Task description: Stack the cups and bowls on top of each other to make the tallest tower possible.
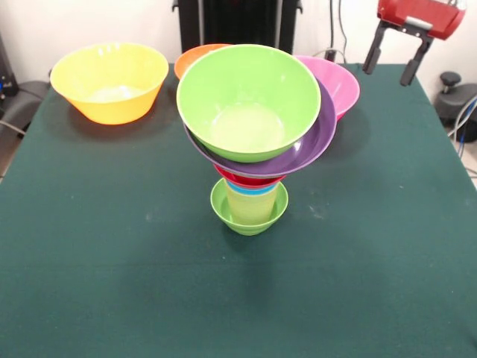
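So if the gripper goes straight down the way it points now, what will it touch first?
Probably the bare table. The gripper hangs open at the far corner, its fingers pointing down, and nothing shows below them. The pink bowl sits off to the side, apparently out of that line, though depth is hard to judge here.

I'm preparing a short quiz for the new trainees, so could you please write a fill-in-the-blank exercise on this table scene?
1. The tower stands on a small lime-green ____.
2. The top bowl of the tower is green and sits in a wide ____ bowl.
3. The large yellow bowl stands alone and holds ____.
4. The gripper hangs above the table with its fingers ____.

Missing words: bowl; purple; nothing; open
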